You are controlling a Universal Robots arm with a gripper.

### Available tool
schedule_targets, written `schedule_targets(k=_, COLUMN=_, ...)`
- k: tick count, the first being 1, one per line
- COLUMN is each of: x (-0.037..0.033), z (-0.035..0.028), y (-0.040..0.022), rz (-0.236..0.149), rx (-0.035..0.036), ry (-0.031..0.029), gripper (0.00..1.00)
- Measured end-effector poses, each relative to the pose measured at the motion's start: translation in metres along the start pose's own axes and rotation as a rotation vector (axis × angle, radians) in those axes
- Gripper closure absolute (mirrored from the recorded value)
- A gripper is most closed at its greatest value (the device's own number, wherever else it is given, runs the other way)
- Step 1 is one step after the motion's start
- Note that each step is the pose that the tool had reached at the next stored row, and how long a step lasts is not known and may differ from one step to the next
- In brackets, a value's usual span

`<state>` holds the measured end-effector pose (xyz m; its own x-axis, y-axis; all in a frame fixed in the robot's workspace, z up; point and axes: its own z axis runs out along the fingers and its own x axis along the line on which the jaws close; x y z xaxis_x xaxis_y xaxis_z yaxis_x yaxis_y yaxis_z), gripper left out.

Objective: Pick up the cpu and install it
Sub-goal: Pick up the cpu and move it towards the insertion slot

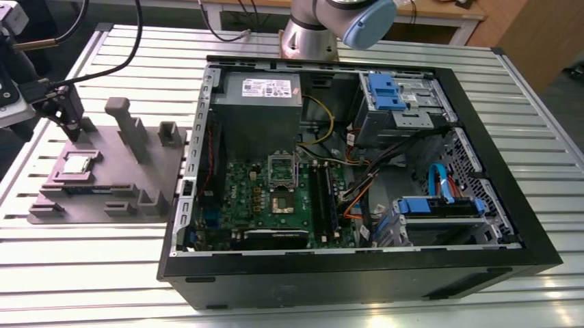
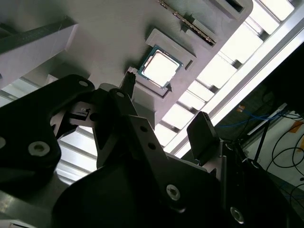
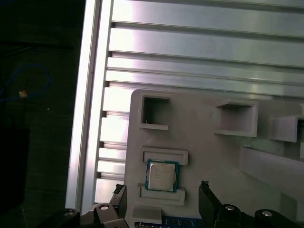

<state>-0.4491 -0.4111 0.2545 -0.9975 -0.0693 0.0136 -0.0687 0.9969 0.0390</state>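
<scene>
The cpu [image 3: 162, 175] lies flat in its seat on the grey holder [image 3: 213, 156], near the tabletop's [image 1: 91, 273] edge at the exterior view's left. The hand [image 3: 161, 187] hovers above, open and empty, its fingers straddling the cpu's line, seemingly just short of it.

— The cpu [image 3: 162, 175]: shiny silver metal top?
— Yes. The tray [image 1: 119, 184] at the exterior view's left looks matt grey plastic; the table [image 1: 91, 273], ribbed bright metal; the gripper [image 3: 163, 187], matt black.
</scene>
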Motion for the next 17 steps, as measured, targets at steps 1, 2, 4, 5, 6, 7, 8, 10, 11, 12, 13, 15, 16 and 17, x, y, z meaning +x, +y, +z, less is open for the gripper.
schedule_targets(k=1, x=0.0000, z=0.0000, y=0.0000, rz=0.000, rx=0.0000, ry=0.0000, gripper=0.29)
schedule_targets(k=2, x=0.0000, z=0.0000, y=0.0000, rz=0.000, rx=0.0000, ry=0.0000, gripper=0.29)
schedule_targets(k=4, x=0.0000, z=0.0001, y=0.0000, rz=0.000, rx=0.0000, ry=0.0000, gripper=0.29)
schedule_targets(k=5, x=0.0000, z=0.0001, y=0.0000, rz=0.000, rx=0.0000, ry=0.0000, gripper=0.29)
schedule_targets(k=6, x=0.0000, z=0.0001, y=0.0000, rz=0.000, rx=0.0000, ry=0.0000, gripper=0.28)
schedule_targets(k=7, x=0.0000, z=0.0001, y=0.0000, rz=0.000, rx=0.0000, ry=0.0000, gripper=0.28)
schedule_targets(k=8, x=0.0000, z=0.0002, y=0.0000, rz=0.000, rx=0.0000, ry=0.0000, gripper=0.22)
schedule_targets(k=10, x=0.0000, z=0.0003, y=0.0000, rz=0.000, rx=0.0000, ry=0.0000, gripper=0.21)
schedule_targets(k=11, x=0.0000, z=0.0003, y=0.0000, rz=0.000, rx=0.0000, ry=-0.0001, gripper=0.21)
schedule_targets(k=12, x=0.0000, z=0.0003, y=0.0000, rz=0.000, rx=0.0000, ry=0.0000, gripper=0.16)
schedule_targets(k=13, x=0.0000, z=0.0003, y=0.0000, rz=0.000, rx=0.0000, ry=0.0000, gripper=0.16)
schedule_targets(k=15, x=0.0000, z=0.0003, y=0.0000, rz=0.000, rx=0.0000, ry=0.0000, gripper=0.09)
schedule_targets(k=16, x=0.0000, z=0.0003, y=0.0000, rz=0.000, rx=0.0000, ry=0.0000, gripper=0.09)
schedule_targets(k=17, x=0.0000, z=0.0004, y=0.0000, rz=0.000, rx=0.0000, ry=0.0000, gripper=0.09)
